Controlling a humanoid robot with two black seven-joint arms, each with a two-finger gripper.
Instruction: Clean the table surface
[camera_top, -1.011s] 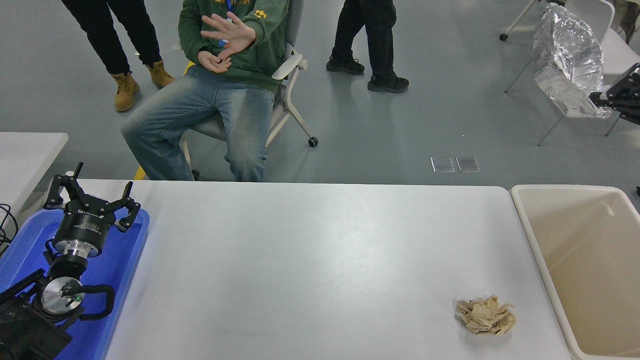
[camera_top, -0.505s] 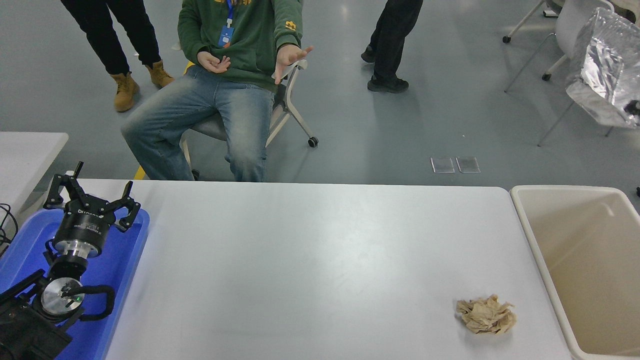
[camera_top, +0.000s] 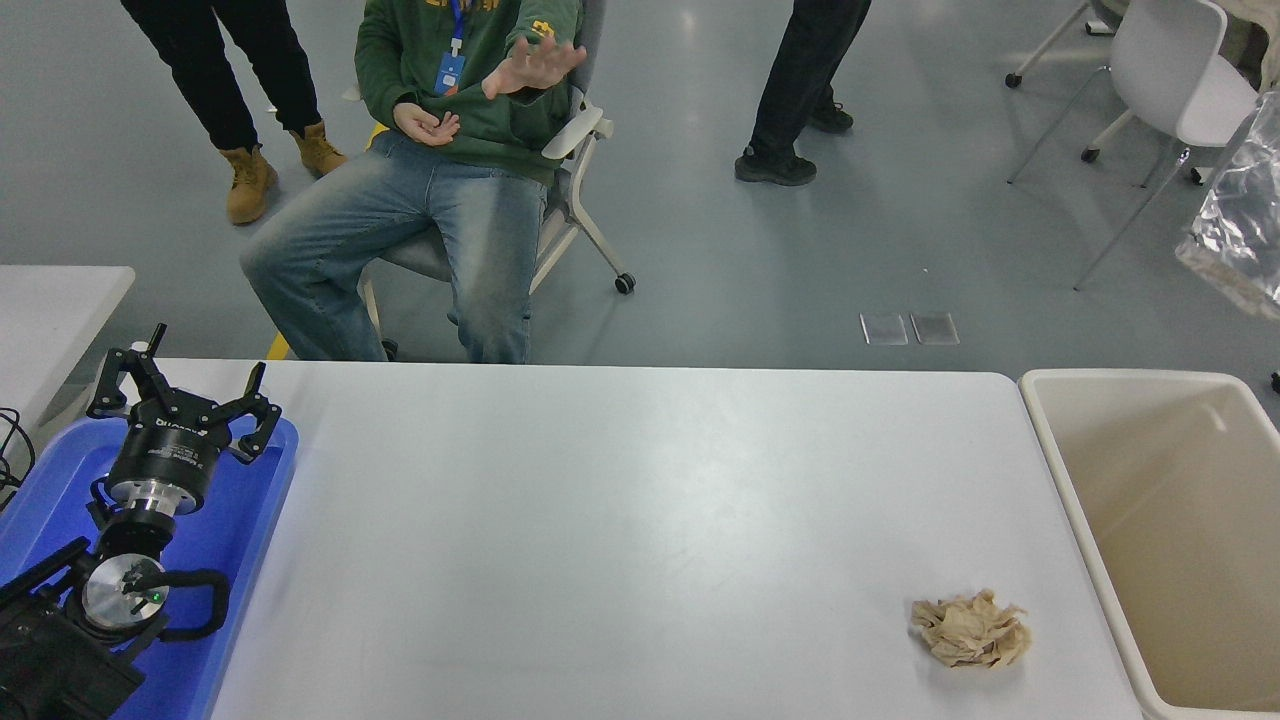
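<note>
From my remote station: the wide white matte tabletop (camera_top: 620, 520) fills the middle of the head view; a crumpled tan paper wad (camera_top: 969, 629) lies on it at about 4 o'clock from the table's centre, near the right edge but apart from it; just beyond that edge, at 3 o'clock, stands the beige plastic bin (camera_top: 1070, 500); at 9 o'clock, a blue plastic tray (camera_top: 245, 520) sits at the table's left end; my left gripper (camera_top: 183, 392) hangs over the tray with its black fingers spread and released, holding nothing; my right arm is out of frame; at 12 o'clock, a seated person in a green hoodie (camera_top: 450, 150) raises one hand (camera_top: 528, 68).
</note>
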